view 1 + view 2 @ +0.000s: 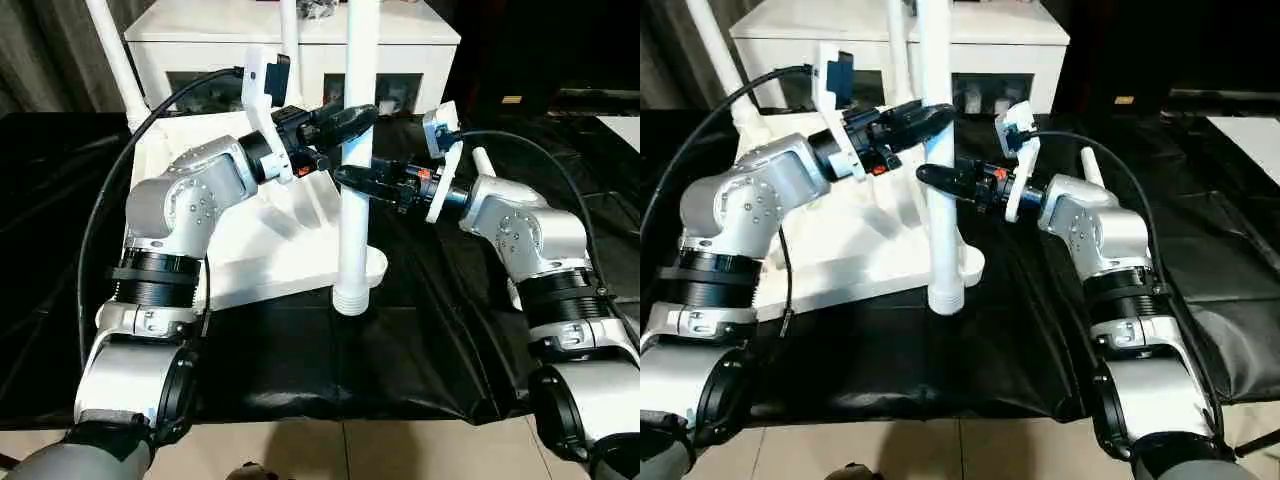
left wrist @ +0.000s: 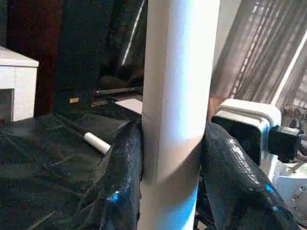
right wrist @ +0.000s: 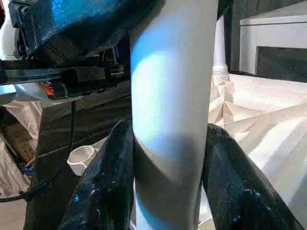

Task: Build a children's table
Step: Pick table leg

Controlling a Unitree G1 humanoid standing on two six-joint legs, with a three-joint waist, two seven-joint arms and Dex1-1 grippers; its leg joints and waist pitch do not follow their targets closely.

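- Table top (image 1: 250, 235) lies upside down on black sheet (image 1: 330, 350), ribs up; two legs already stand in far sockets – far-left leg (image 1: 115, 60) and one behind (image 1: 289, 30).
- Loose leg (image 1: 356, 200) is held upright, threaded end hanging just in front of the near-right corner socket (image 1: 372, 262), not yet in it.
- L gripper (image 1: 345, 122) is clamped on that leg higher up; wrist view shows a finger (image 2: 120, 182) pressed to each side of the tube.
- R gripper (image 1: 362, 182) is clamped on it too, just below the L one, fingers (image 3: 108, 187) hugging both sides.
- Fourth leg (image 1: 484, 162) lies on the sheet behind the R arm.
- To do it well, imo: lift slightly, shift the leg back over the socket, keep it plumb w/ both grips – a tilt would likely jam the thread. Then lower and twist; the top may slide, so press down gently.
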